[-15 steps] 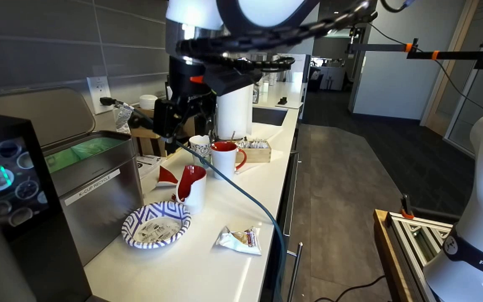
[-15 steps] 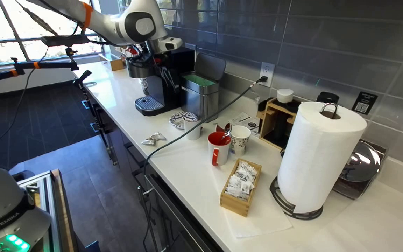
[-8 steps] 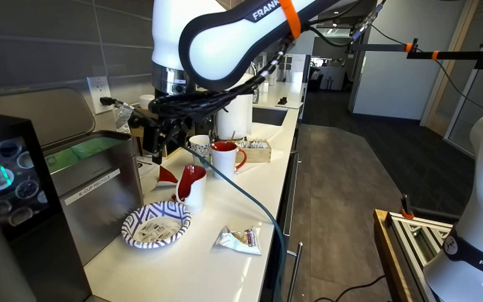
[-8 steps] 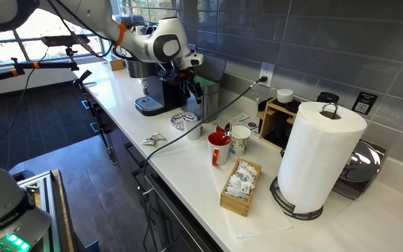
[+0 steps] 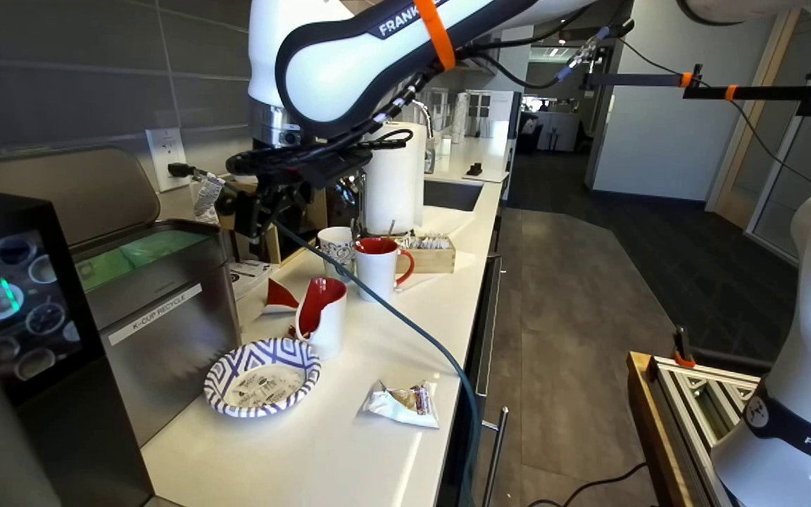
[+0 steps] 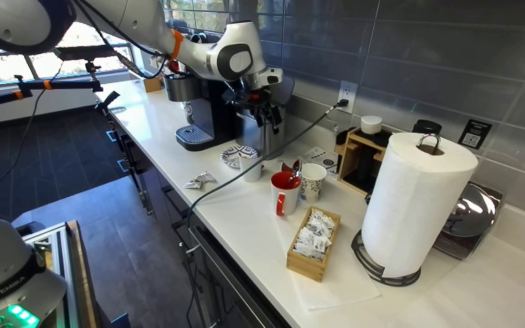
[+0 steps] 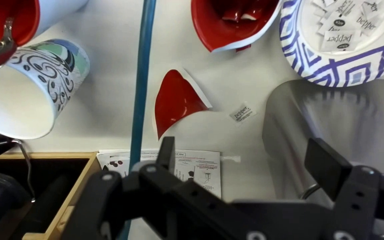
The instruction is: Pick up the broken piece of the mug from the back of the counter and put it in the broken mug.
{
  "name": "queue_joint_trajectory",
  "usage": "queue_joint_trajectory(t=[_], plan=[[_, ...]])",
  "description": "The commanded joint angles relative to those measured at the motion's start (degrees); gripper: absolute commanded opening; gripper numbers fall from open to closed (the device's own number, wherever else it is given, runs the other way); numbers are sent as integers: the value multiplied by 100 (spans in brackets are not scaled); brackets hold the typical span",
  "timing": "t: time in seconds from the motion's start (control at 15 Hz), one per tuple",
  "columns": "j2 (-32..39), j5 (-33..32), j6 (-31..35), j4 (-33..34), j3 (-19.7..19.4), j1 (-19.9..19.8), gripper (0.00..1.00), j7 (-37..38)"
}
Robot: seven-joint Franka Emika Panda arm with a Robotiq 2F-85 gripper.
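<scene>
Two black fingers (image 7: 167, 153) of the dark robot gripper (image 7: 246, 158) stand wide apart in the wrist view, with part of a printed paper sheet (image 7: 208, 170) and the long, pale off-white counter (image 7: 175, 36) showing between them. In both exterior views the gripper points downward above the back of the counter; it is well clear of the surface. The broken piece, a curved, jagged-edged red ceramic shard (image 7: 177, 100) with white along its edge, lies on the counter near the sheet, outside the jaws. Close by, upright, is the broken mug (image 5: 334, 329), white ceramic outside and red inside, part of its wall missing and red fragments in it. A dark teal cable (image 7: 142, 73) passes beside the shard in the wrist view; on the shard's other side lies a small white pepper packet (image 7: 242, 112). Similar packets fill a purple-and-white patterned paper bowl (image 7: 337, 71) next to a brushed-metal bin (image 5: 173, 345) lettered "K-CUP RECYCLE". The whole white mug with a red handle (image 5: 376, 274) has a shiny metal spoon (image 6: 295, 169) in it and stands just beside a scroll-patterned paper cup (image 7: 58, 71).
</scene>
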Motion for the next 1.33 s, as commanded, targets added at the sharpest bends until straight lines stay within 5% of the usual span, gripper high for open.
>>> queue_joint_trajectory(t=[0.0,1.27], plan=[[70,16,53,41,-85,85,100,-57],[2086,-46,-299,1950,-714,149,100,530]])
